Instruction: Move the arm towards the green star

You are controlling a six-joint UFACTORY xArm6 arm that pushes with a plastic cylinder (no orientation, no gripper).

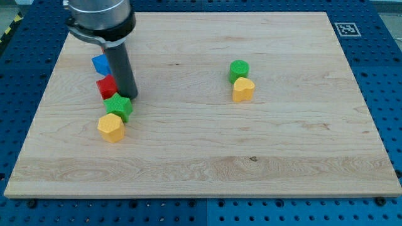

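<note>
The green star [119,107] lies at the view's left on the wooden board [207,150]. My tip [130,95] is just above and slightly right of the star, touching or nearly touching its upper edge. A red block [107,86] sits left of the rod, and a blue block [100,63] lies above it, partly behind the rod. A yellow block [112,127] touches the star's lower left side.
A green round block [239,69] and a yellow block [243,90] sit together at the view's centre right. A fiducial marker [347,29] is at the board's top right corner. A blue pegboard [392,94] surrounds the board.
</note>
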